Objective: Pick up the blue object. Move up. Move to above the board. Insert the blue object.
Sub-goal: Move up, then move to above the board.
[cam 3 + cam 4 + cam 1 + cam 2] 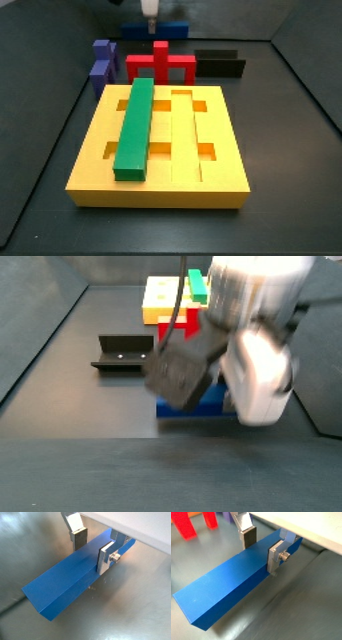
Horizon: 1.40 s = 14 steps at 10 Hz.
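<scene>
- The gripper [263,547] sits low over the dark grey floor [298,607], its 2 flat silver fingers [276,557] clamped across the long saturated blue rectangular bar [228,587].
- The bar lies behind the large flat yellow grooved board [214,165], well apart from it.
- A long green bar [135,125] lies in 1 board groove.

The long saturated blue object [228,587], a straight rectangular bar, is held above the grey floor between the claw's [263,546] fingers, well apart from the grooved yellow board [163,178], which carries a green bar.
</scene>
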{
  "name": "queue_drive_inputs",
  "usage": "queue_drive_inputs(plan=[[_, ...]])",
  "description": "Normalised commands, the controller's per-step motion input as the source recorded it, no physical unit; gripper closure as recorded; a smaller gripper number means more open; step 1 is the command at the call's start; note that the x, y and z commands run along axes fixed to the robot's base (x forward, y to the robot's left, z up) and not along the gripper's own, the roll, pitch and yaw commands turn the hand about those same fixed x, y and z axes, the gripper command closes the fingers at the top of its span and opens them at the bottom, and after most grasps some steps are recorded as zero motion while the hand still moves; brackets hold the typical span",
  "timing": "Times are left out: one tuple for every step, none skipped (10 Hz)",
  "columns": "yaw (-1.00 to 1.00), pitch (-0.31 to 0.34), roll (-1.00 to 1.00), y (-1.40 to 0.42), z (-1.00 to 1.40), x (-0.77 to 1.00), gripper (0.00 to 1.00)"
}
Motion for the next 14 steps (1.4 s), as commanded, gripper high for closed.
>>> queue_drive_inputs(plan=[[-0.01, 0.099, 0.05, -0.04, 0.28, -0.01, 1.00], [0.00, 0.000, 0.00, 0.00, 1.40, 0.00, 1.00], [0.00, -0.005, -0.03, 0.01, 1.40, -0.01, 1.00], [0.01, 0.039, 0.01, -0.01, 1.40, -0.04, 1.00], [0.01, 0.042, 0.05, -0.01, 1.40, -0.02, 1.00], [0.01, 0.061, 0.01, 0.00, 1.40, 0.00, 1.00], [0.00, 0.080, -0.01, 0.00, 1.40, -0.02, 1.00], [0.00, 0.084, 0.01, 0.00, 1.40, -0.02, 1.00], [0.00, 0.068, 0.01, 0.00, 0.63, 0.01, 1.00], [0.00, 0.072, 0.00, 0.01, 0.22, 0.04, 1.00], [1.00, 0.044, 0.00, -1.40, 0.13, 0.18, 1.00], [1.00, 0.044, 0.01, -1.40, 0.13, 0.17, 1.00], [1.00, 0.039, 0.01, -1.40, 0.13, 0.16, 1.00], [1.00, 0.034, 0.00, -1.40, 0.13, 0.16, 1.00]])
